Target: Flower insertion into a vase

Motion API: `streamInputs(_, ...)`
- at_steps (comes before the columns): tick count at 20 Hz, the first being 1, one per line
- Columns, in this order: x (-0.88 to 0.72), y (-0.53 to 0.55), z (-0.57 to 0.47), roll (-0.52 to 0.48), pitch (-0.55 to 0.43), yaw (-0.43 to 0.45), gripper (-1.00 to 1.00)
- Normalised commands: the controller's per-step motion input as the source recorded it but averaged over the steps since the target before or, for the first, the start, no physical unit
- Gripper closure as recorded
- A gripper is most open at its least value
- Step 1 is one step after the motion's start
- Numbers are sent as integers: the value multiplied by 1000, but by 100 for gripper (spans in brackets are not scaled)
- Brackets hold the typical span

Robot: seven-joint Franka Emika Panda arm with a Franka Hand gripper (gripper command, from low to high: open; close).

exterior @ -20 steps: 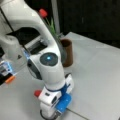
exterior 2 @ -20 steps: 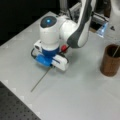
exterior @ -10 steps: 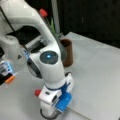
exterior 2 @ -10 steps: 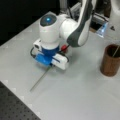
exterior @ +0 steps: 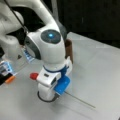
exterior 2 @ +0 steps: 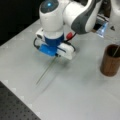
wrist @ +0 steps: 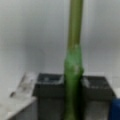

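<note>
A flower is held up over the white table; in both front views its red head shows beside the arm's hand, and its thin stem slants down toward the table. My gripper is above the table, holding the stem. In the wrist view the green stem passes straight between the dark fingers, which sit against it on both sides of the gripper. The brown vase stands at a front view's right, with a thin stalk in its mouth; the arm partly hides the vase.
The robot's base and blue-lit boxes with an orange piece stand at a front view's left. A dark perforated mat borders the table at a front view's bottom left. Another blue-lit item is behind the arm.
</note>
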Motion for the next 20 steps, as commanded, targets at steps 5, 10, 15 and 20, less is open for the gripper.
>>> streamInputs(5, -489, 299, 278, 117, -261, -329, 100)
streamInputs(10, -680, 378, 336, 81, -311, -259, 100)
streamInputs(15, -603, 326, 160, 70, -289, -177, 100)
streamInputs(20, -334, 220, -39, 32, -102, -114, 100)
